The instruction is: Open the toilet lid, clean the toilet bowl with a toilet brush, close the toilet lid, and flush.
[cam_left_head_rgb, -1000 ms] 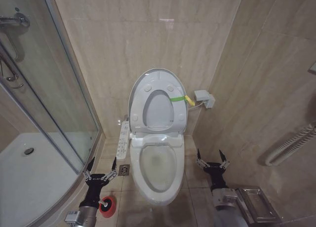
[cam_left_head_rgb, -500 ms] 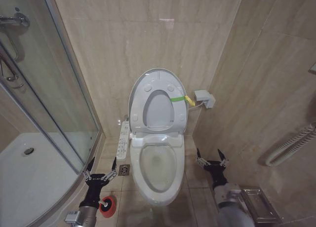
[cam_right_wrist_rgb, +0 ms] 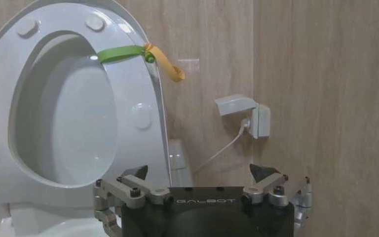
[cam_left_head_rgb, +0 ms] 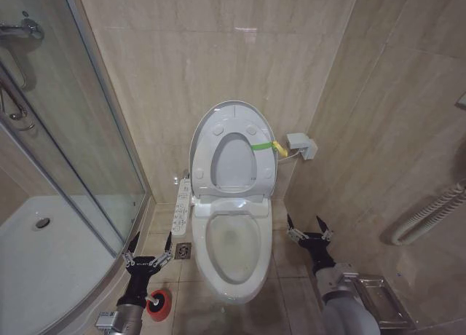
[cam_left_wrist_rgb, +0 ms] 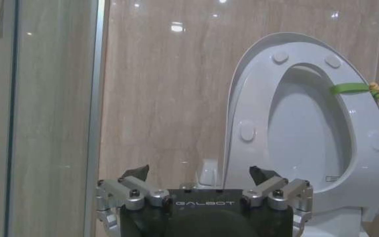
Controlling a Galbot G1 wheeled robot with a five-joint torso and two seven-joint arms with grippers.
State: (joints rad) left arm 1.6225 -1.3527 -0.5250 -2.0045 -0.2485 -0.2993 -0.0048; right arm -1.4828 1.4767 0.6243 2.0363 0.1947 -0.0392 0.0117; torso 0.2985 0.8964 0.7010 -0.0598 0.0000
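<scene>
White ceramic, the toilet bowl (cam_left_head_rgb: 233,251) stands uncovered, its toilet lid (cam_left_head_rgb: 233,154) raised upright against the wall. On the floor to its left, the toilet brush (cam_left_head_rgb: 157,303) sits in its red holder, under the released left end effector (cam_left_head_rgb: 150,249). Beside the bowl's right side, the right end effector (cam_left_head_rgb: 306,229) hovers released.

The toilet lid (cam_left_head_rgb: 231,154) stands raised against the wall, so the toilet bowl (cam_left_head_rgb: 233,249) lies open to me from above. My left side is hemmed by the shower glass (cam_left_head_rgb: 80,138), with the toilet brush (cam_left_head_rgb: 157,303) on the floor there.
</scene>
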